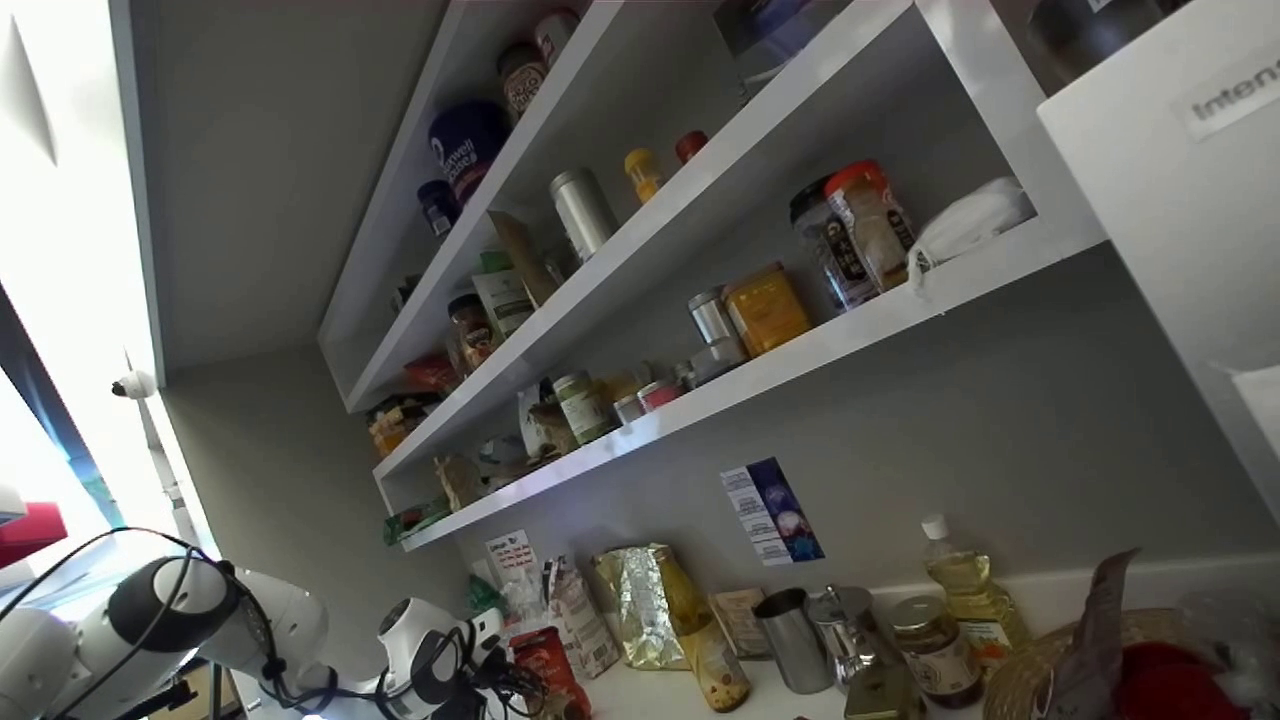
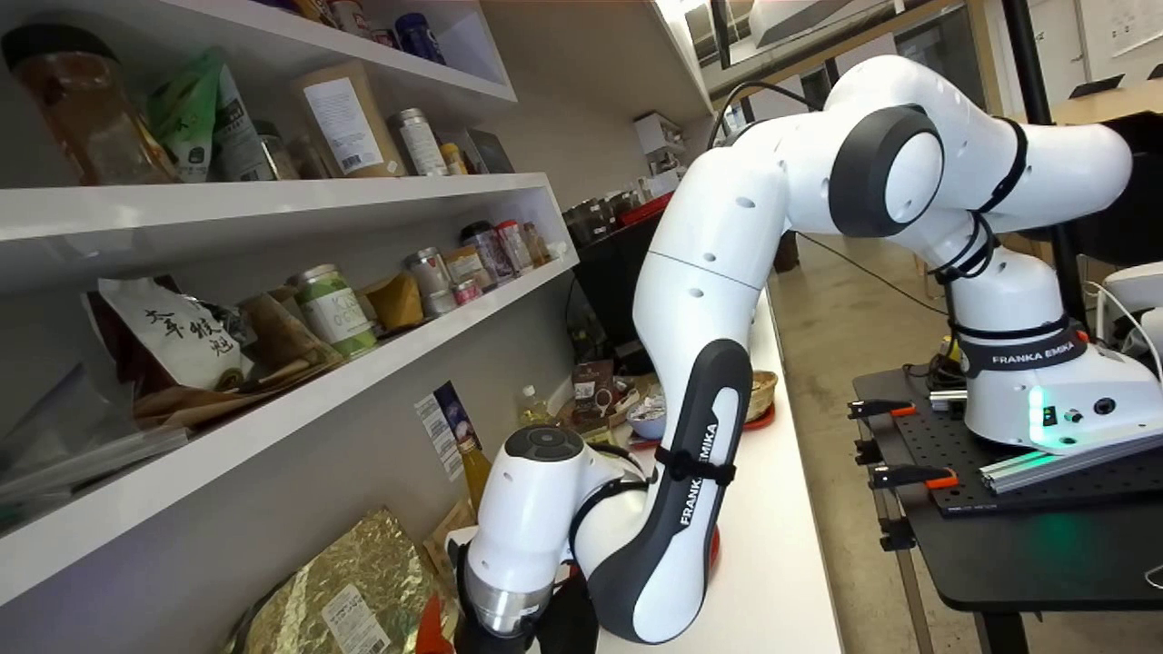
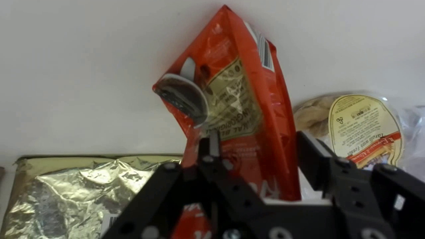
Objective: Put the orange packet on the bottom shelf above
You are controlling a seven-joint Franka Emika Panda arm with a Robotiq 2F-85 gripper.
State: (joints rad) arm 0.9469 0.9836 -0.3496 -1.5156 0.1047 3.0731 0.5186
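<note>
The orange packet (image 3: 239, 96), orange-red with a tan label, fills the middle of the wrist view. It stands on the counter at the wall end of an exterior view (image 1: 550, 665), and a corner of it shows in an exterior view (image 2: 434, 627). My gripper (image 3: 257, 142) is open at the packet. The left finger lies in front of the packet's face, and the right finger is at its right edge. Whether they touch it cannot be told. The fingers are at the bottom of one exterior view and outside the other. The bottom shelf (image 1: 640, 432) runs above the counter, also in an exterior view (image 2: 273, 422).
A gold foil pouch (image 3: 76, 196) lies beside the packet, and a clear bag with a round label (image 3: 365, 129) is on its other side. Jars, a green-labelled jar (image 2: 334, 309) and paper bags stand on the bottom shelf. A metal pitcher (image 1: 793, 640) and bottles stand along the wall.
</note>
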